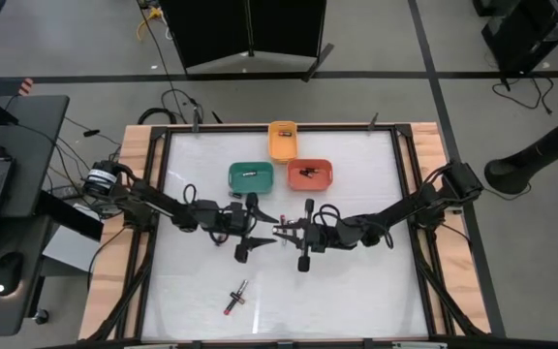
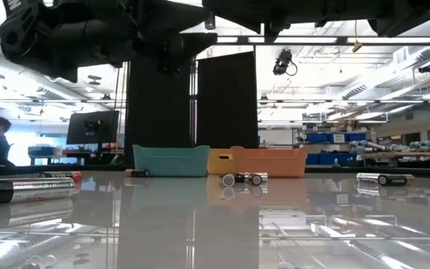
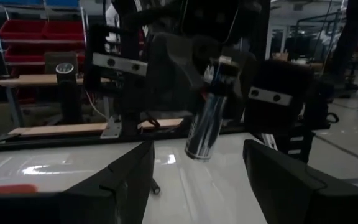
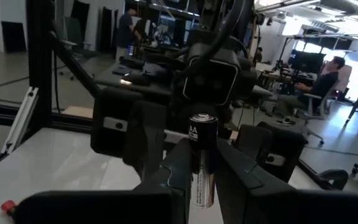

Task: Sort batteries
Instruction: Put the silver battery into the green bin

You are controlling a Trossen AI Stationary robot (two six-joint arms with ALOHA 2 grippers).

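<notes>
My right gripper (image 1: 287,232) is over the middle of the table, shut on a dark AA battery (image 4: 202,158) with a silvery lower end. My left gripper (image 1: 260,235) faces it from the table's left, open, with its fingers (image 3: 126,180) wide apart. In the left wrist view the held battery (image 3: 206,127) hangs tilted just ahead of them, untouched. Two loose batteries (image 1: 235,298) lie on the table near the near edge. In the low view, other batteries lie on their sides (image 2: 28,187), (image 2: 245,179), (image 2: 383,179). My right gripper pinches the AA battery at its middle (image 4: 202,171) between the two fingers (image 4: 179,165), which lie across it. The battery is lifted clear of the table. It stands roughly on end in the hold, its capped end (image 4: 202,118) above the fingers and its silvery end below them.
Three bins sit toward the table's far side: a green one (image 1: 250,175), a yellow-orange one (image 1: 282,139) and a red-orange one (image 1: 310,174), each holding a small dark cell. A wooden frame (image 1: 136,174) borders the white table. People sit at desks in the room beyond.
</notes>
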